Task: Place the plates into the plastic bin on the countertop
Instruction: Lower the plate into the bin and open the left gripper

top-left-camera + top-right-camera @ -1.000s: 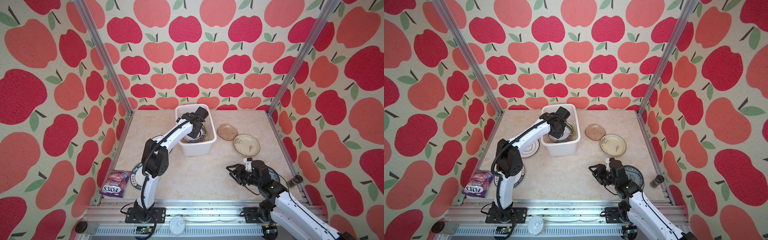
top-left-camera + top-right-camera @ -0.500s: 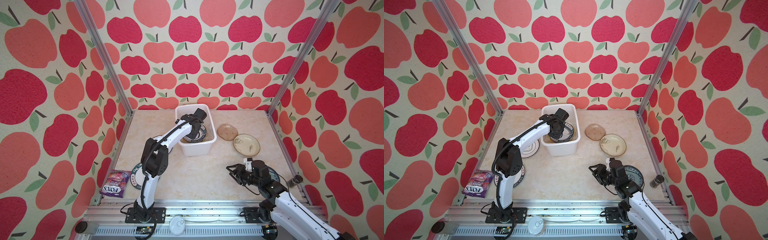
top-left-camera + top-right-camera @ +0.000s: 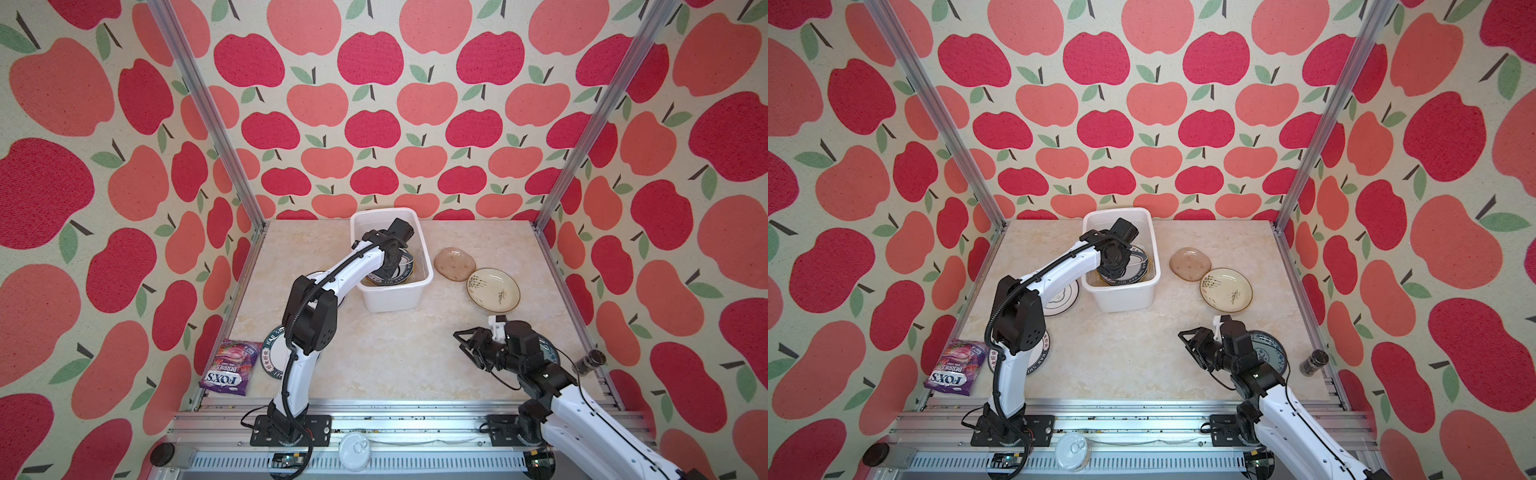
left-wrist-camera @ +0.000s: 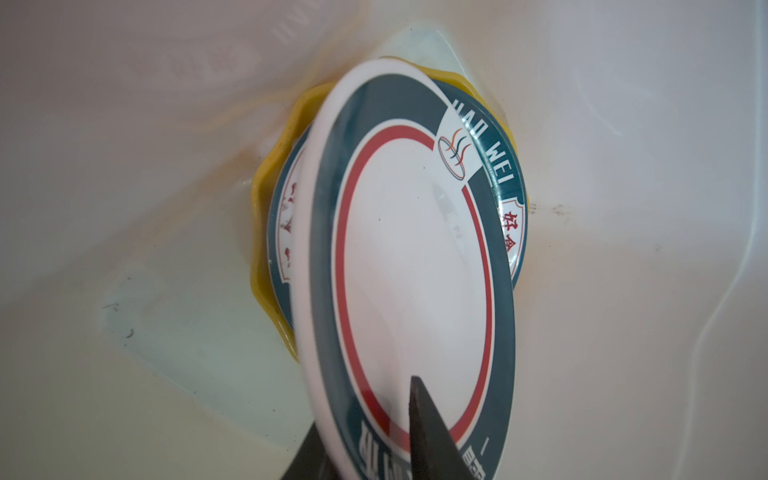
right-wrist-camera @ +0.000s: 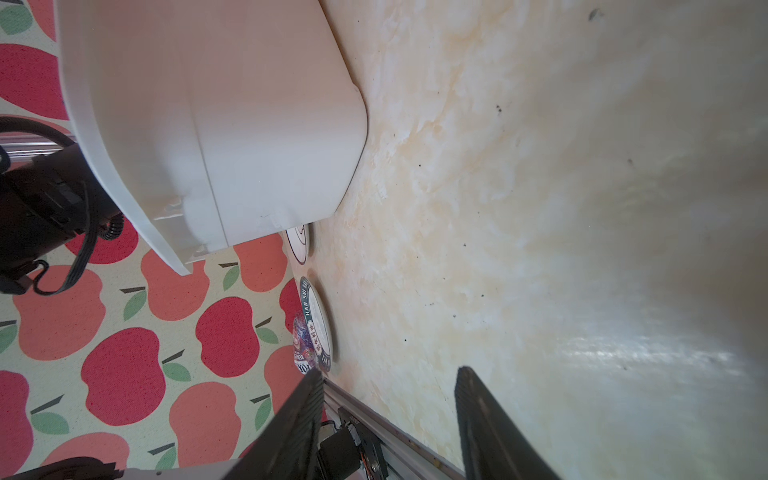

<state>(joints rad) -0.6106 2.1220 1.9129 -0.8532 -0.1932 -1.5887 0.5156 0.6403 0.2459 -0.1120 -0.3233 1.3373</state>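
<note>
My left gripper (image 4: 365, 411) reaches down into the white plastic bin (image 3: 390, 299). It is open, its fingers straddling the rim of a tilted white plate with a dark lettered rim (image 4: 415, 249). That plate leans on another lettered plate (image 4: 286, 216) and a yellow scalloped plate (image 4: 266, 232) on the bin's floor. On the countertop (image 3: 395, 357) lie a translucent brown plate (image 3: 455, 264), a cream plate (image 3: 493, 289), a white plate (image 3: 1061, 297) and a lettered plate (image 3: 272, 357). A blue-patterned plate (image 3: 1273, 349) lies partly under my right arm. My right gripper (image 3: 467, 347) hovers open and empty at the front right.
A purple candy bag (image 3: 226, 368) lies at the front left corner. A small dark jar (image 3: 590, 361) stands by the right rail. A round white lid (image 3: 353, 446) sits on the front frame. Apple-patterned walls and aluminium posts close in three sides.
My left gripper has sunk a little deeper into the bin with the lettered plate and its jaws have parted. The right arm has not moved.
</note>
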